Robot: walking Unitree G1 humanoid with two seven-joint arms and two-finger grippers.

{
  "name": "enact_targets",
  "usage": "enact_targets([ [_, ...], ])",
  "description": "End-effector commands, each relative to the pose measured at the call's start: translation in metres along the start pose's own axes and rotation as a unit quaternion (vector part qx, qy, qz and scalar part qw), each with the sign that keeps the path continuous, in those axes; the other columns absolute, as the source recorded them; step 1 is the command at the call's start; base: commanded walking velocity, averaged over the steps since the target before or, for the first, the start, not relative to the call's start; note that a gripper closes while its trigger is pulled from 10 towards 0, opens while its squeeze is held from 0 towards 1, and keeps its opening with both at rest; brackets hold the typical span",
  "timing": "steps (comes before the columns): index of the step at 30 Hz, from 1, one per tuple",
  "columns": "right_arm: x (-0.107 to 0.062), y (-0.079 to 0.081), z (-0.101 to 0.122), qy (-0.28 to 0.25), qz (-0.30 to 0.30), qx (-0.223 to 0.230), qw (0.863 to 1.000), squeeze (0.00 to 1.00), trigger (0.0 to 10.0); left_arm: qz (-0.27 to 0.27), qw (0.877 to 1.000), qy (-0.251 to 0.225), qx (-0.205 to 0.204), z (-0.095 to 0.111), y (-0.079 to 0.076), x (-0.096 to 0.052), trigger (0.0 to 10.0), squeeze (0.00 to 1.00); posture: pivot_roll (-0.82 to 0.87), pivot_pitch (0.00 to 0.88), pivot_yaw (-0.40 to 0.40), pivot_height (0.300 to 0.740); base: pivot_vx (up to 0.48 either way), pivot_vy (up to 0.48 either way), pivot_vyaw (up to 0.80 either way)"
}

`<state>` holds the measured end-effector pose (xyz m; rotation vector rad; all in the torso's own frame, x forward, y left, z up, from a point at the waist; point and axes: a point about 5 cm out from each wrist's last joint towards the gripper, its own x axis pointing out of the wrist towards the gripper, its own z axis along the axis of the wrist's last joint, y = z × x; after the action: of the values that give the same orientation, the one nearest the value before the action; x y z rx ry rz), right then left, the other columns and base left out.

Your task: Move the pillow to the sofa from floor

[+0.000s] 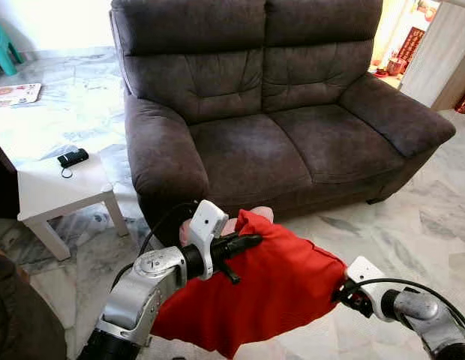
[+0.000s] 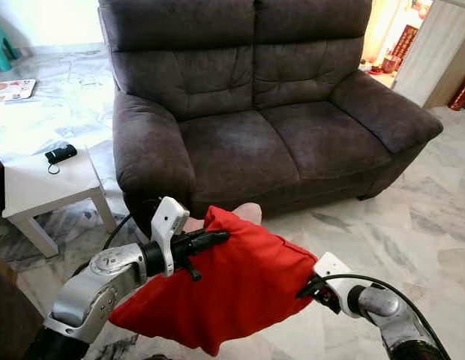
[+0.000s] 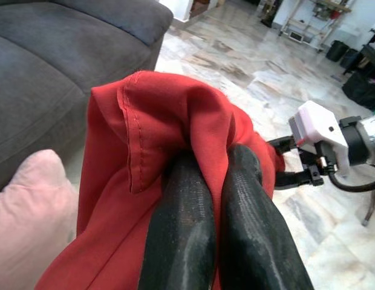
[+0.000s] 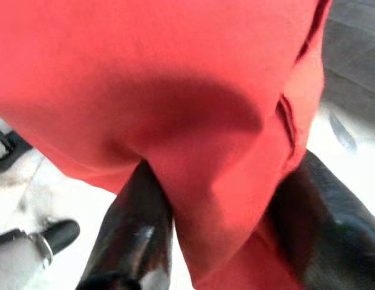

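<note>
A red pillow (image 1: 270, 289) hangs between my two arms, lifted off the marble floor in front of the dark brown sofa (image 1: 285, 142). My left gripper (image 1: 247, 241) is shut on the pillow's upper left corner; in the left wrist view its fingers (image 3: 175, 241) pinch the red fabric (image 3: 157, 139). My right gripper (image 1: 343, 291) is shut on the pillow's right edge, with red cloth (image 4: 175, 90) bunched between its fingers (image 4: 136, 235). A pink pillow (image 1: 255, 217) lies on the floor behind the red one, against the sofa's base.
A small white table (image 1: 56, 187) with a black object (image 1: 72, 157) on it stands left of the sofa. A teal stool (image 1: 1, 46) stands at the far left. A doorway and red items (image 1: 401, 56) lie behind the sofa's right arm.
</note>
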<state>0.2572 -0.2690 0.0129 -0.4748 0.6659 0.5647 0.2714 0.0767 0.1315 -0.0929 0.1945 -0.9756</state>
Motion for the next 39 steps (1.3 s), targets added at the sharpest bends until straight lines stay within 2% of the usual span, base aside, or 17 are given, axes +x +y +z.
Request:
enact_targets([
  [1, 0.002, -0.003, 0.011, -0.029, -0.006, -0.004, 1.000, 0.00, 0.0, -0.017, 0.998, -0.054, 0.029, 0.022, -0.005, 0.003, 10.0, 0.00, 0.11, 0.000, -0.047, 0.740, 0.000, 0.000, 0.00],
  [5, 0.003, -0.005, 0.014, -0.036, -0.024, -0.002, 0.999, 0.00, 0.0, -0.008, 0.998, -0.051, 0.032, 0.020, -0.003, 0.002, 10.0, 0.00, 0.12, 0.000, -0.048, 0.740, 0.000, 0.000, 0.00],
  [10, 0.005, -0.011, 0.027, -0.082, -0.066, 0.036, 0.994, 0.00, 0.0, 0.023, 0.998, -0.037, 0.051, 0.015, 0.005, 0.001, 10.0, 0.00, 0.12, 0.000, -0.048, 0.740, 0.000, 0.000, 0.00],
  [14, 0.011, -0.007, 0.042, -0.132, -0.076, 0.075, 0.985, 0.00, 0.0, 0.096, 0.993, -0.026, 0.069, 0.009, 0.023, -0.003, 10.0, 0.00, 0.11, 0.000, -0.046, 0.740, 0.000, 0.000, 0.00],
  [16, 0.013, -0.006, 0.047, -0.146, -0.082, 0.080, 0.983, 0.00, 0.0, 0.113, 0.991, -0.021, 0.075, 0.008, 0.027, -0.004, 10.0, 0.00, 0.11, 0.000, -0.046, 0.740, 0.000, 0.000, 0.00],
  [22, 0.023, 0.003, 0.081, -0.222, -0.098, 0.135, 0.961, 0.00, 0.0, 0.186, 0.978, -0.024, 0.095, 0.009, 0.044, -0.008, 10.0, 0.00, 0.11, 0.000, -0.049, 0.740, 0.000, 0.000, 0.00],
  [23, 0.024, 0.006, 0.087, -0.233, -0.099, 0.141, 0.957, 0.00, 10.0, 0.197, 0.975, -0.028, 0.098, 0.010, 0.046, -0.008, 10.0, 0.00, 0.11, 0.000, -0.050, 0.740, 0.000, 0.000, 0.00],
  [26, 0.026, 0.012, 0.099, -0.253, -0.103, 0.147, 0.951, 0.00, 10.0, 0.220, 0.969, -0.041, 0.105, 0.013, 0.049, -0.007, 10.0, 0.00, 0.11, 0.000, -0.053, 0.740, 0.000, 0.000, 0.00],
  [27, 0.028, 0.020, 0.113, -0.274, -0.111, 0.145, 0.944, 0.00, 10.0, 0.245, 0.961, -0.066, 0.109, 0.018, 0.052, -0.007, 10.0, 0.00, 0.11, 0.000, -0.059, 0.740, 0.000, 0.000, 0.00],
  [28, 0.028, 0.020, 0.113, -0.274, -0.111, 0.145, 0.944, 0.00, 10.0, 0.245, 0.961, -0.066, 0.109, 0.018, 0.052, -0.007, 10.0, 0.00, 0.11, 0.000, -0.059, 0.740, 0.000, 0.000, 0.00],
  [30, 0.026, 0.022, 0.123, -0.295, -0.135, 0.155, 0.933, 0.00, 10.0, 0.277, 0.950, -0.079, 0.117, 0.021, 0.056, -0.011, 10.0, 0.00, 0.11, 0.000, -0.063, 0.740, 0.000, 0.000, 0.00],
  [35, 0.021, 0.021, 0.128, -0.317, -0.172, 0.191, 0.913, 0.00, 10.0, 0.314, 0.937, -0.096, 0.117, 0.019, 0.062, -0.019, 10.0, 0.00, 0.11, 0.000, -0.073, 0.740, 0.000, 0.000, 0.00],
  [36, 0.018, 0.020, 0.133, -0.332, -0.190, 0.231, 0.894, 0.00, 10.0, 0.327, 0.933, -0.100, 0.114, 0.017, 0.065, -0.024, 10.0, 0.00, 0.11, 0.000, -0.074, 0.740, 0.000, 0.000, 0.00],
  [38, 0.015, 0.021, 0.137, -0.343, -0.198, 0.254, 0.882, 0.00, 10.0, 0.337, 0.929, -0.101, 0.118, 0.016, 0.067, -0.028, 10.0, 0.00, 0.12, 0.000, -0.078, 0.740, 0.000, 0.000, 0.00],
  [39, 0.014, 0.022, 0.137, -0.344, -0.205, 0.252, 0.881, 0.00, 10.0, 0.339, 0.927, -0.100, 0.122, 0.015, 0.068, -0.029, 10.0, 0.00, 0.12, 0.000, -0.081, 0.740, 0.000, 0.000, 0.00],
])
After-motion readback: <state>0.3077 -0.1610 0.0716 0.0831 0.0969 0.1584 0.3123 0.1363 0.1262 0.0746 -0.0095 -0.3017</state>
